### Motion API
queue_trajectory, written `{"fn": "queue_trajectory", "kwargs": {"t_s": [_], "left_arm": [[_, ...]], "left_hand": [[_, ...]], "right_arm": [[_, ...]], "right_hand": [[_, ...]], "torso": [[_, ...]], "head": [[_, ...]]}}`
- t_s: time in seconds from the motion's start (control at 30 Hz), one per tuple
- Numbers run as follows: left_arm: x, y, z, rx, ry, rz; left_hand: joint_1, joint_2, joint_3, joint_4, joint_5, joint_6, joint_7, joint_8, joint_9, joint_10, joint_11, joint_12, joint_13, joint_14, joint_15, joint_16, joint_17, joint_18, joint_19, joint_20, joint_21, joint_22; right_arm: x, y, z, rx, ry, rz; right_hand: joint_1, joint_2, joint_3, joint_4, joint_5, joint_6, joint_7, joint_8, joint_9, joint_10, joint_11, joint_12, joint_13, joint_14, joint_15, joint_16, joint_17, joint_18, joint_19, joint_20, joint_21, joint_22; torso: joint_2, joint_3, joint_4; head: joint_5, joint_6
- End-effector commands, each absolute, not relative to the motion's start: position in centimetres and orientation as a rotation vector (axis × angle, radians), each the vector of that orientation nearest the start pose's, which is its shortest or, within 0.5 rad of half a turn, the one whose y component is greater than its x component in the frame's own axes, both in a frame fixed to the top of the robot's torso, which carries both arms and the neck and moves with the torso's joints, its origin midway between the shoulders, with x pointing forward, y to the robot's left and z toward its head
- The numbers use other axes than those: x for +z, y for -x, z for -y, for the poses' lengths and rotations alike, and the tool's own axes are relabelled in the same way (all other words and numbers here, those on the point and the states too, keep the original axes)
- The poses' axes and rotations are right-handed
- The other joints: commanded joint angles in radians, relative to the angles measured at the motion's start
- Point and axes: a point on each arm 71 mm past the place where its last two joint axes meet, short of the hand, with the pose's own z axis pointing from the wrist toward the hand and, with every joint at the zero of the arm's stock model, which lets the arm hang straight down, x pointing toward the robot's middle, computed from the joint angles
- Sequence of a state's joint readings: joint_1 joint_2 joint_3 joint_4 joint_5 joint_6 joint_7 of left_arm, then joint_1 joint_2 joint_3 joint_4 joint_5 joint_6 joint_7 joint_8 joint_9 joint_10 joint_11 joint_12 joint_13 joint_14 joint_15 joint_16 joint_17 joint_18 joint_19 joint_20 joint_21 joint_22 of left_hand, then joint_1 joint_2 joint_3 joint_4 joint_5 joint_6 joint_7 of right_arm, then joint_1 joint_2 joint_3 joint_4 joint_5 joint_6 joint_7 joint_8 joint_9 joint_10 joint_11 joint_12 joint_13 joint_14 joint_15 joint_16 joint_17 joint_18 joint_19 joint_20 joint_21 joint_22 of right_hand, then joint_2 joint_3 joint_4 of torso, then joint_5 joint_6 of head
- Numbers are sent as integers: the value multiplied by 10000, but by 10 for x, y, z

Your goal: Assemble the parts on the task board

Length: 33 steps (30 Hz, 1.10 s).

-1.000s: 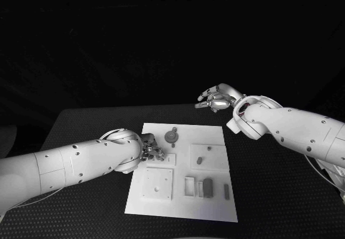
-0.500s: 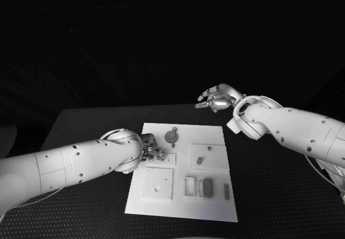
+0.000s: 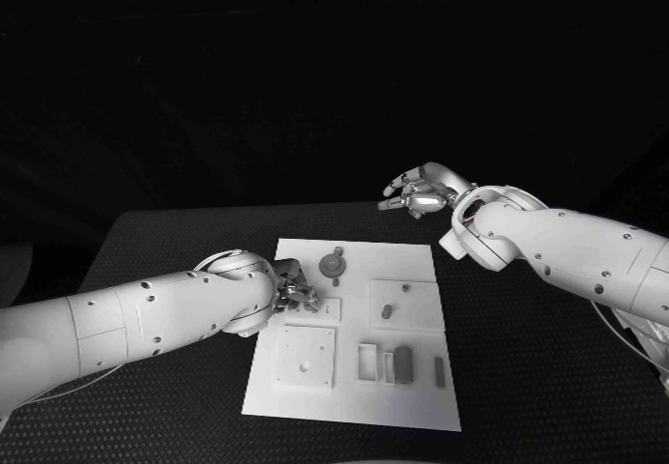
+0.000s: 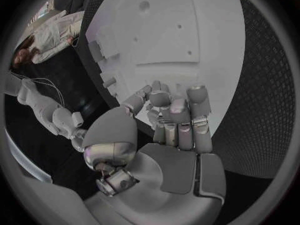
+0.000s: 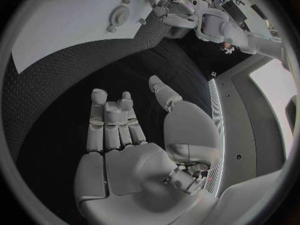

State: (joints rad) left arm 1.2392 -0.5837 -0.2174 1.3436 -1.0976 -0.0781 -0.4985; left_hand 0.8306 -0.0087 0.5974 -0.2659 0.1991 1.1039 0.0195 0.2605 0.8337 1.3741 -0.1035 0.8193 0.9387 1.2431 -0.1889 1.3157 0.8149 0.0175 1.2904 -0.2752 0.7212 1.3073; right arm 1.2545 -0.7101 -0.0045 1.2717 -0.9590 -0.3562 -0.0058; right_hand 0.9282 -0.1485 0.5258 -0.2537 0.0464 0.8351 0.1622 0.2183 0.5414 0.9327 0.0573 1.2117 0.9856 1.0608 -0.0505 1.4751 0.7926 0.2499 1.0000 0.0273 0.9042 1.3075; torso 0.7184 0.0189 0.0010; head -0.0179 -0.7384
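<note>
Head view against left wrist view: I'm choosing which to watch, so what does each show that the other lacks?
Head view alone: the whole task board, the round toothed part at its far end, and the right hand raised beyond the table's far edge, holding nothing. Left wrist view alone: the left hand's palm side, fingers curled at the board's edge; whether they pinch anything is unclear. Both: the left hand over the white board.

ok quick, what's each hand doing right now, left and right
Left hand: fingers curled in over the board's left edge; whether it holds a part cannot be told.
Right hand: open, fingers apart, holding nothing, beyond the board.
</note>
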Motion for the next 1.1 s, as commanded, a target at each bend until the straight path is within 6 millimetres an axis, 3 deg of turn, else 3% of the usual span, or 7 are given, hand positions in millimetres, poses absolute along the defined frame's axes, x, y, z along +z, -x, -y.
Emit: {"fn": "queue_trajectory", "kwargs": {"t_s": [0.03, 0.53, 1.1], "left_arm": [[-266, -489, -142, -3968, 1149, -22306], [-263, -490, -142, -4062, 1146, -21712], [-265, -489, -142, -3968, 963, -21995]], "left_hand": [[450, 441, 2, -86, -117, 968, -102, 1, 34, -98, 15, 36, -14, -227, -169, 74, -24, 410, 22, 20, 58, 194], [581, 713, -39, -203, -526, 977, -97, -45, 56, -113, 20, 55, -30, -248, -162, 148, -128, 391, 6, 22, 75, 199], [558, 724, -79, -202, -437, 1018, -107, -43, 69, -86, 11, 74, -33, -234, -168, 187, -159, 376, 16, 30, 92, 202]], "right_arm": [[-160, -546, 212, 8452, -3305, -16262], [-160, -546, 212, 8447, -3309, -16273], [-160, -546, 212, 8439, -3312, -16330]], "right_hand": [[-102, -31, -16, 46, 31, 15, 78, -24, -7, -86, 8, 32, -13, -66, 14, 24, -15, 119, 8, 62, -32, 83], [-132, -29, -20, 70, 31, 11, 80, -24, -8, -88, 10, 37, -19, -69, 15, 28, -19, 119, 7, 63, -35, 83], [-155, -22, -19, 94, 31, 5, 81, -26, -9, -92, 10, 43, -26, -74, 16, 32, -23, 119, 5, 62, -38, 84]], "torso": [[2, 1, 0], [-2, 0, 0], [3, -5, 1]], "head": [[1, -7], [8, -8], [7, -20]]}}
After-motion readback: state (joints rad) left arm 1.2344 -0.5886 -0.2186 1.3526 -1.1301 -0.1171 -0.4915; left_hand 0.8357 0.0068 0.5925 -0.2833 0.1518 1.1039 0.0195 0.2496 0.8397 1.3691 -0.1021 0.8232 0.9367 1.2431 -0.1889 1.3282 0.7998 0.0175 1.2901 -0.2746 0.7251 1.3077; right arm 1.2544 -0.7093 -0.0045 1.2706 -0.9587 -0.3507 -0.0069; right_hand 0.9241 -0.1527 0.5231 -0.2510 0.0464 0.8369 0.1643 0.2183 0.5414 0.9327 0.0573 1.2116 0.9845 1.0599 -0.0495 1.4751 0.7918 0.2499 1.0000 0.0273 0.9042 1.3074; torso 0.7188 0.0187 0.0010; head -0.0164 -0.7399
